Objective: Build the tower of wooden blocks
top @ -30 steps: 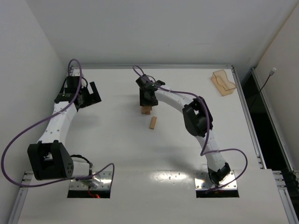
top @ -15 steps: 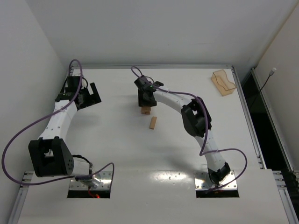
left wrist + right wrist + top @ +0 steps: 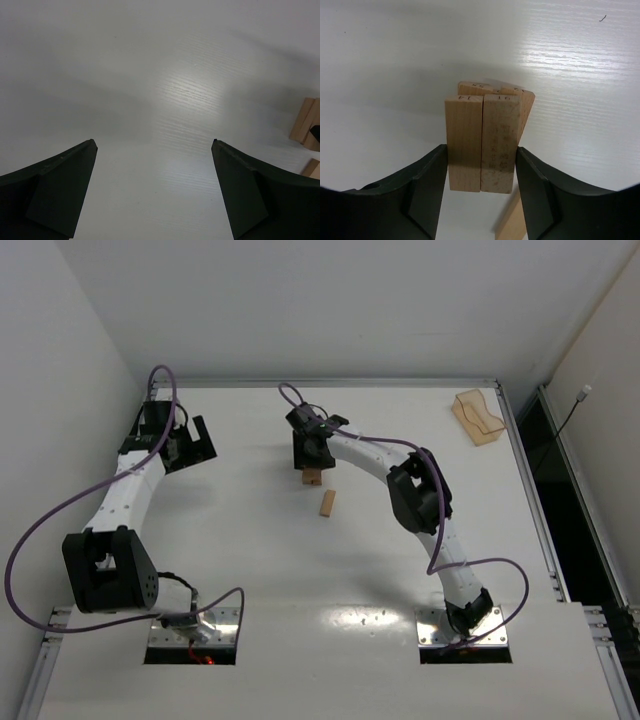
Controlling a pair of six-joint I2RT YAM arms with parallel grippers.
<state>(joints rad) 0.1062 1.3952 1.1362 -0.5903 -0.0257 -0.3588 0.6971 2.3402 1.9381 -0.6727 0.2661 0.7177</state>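
The tower (image 3: pixel 313 478) sits mid-table, slightly toward the far side, directly under the right gripper (image 3: pixel 311 454). It is small, light tan and made of plain wood. In the right wrist view its top layer is two wood blocks (image 3: pixel 481 142) lying side by side with long edges touching. They have faint stamped marks on the end faces and faint print on the right one's top. Beneath them, lower planks' ends poke out on the far side, and one lower plank (image 3: pixel 514 220) angles out at the right.

The right gripper's fingers (image 3: pixel 427 192) flank the top pair, each right against an outer side. I cannot tell whether they are squeezing or merely touching.

One loose block (image 3: pixel 327 503) lies flat on the table (image 3: pixel 250 540), just nearer than the tower and apart from it.

The left gripper (image 3: pixel 192 445) is at the far left, well apart from the tower. Its jaws are spread wide, with only bare tabletop between them.

An orange-tan tray (image 3: pixel 478 418) sits at the far right corner.
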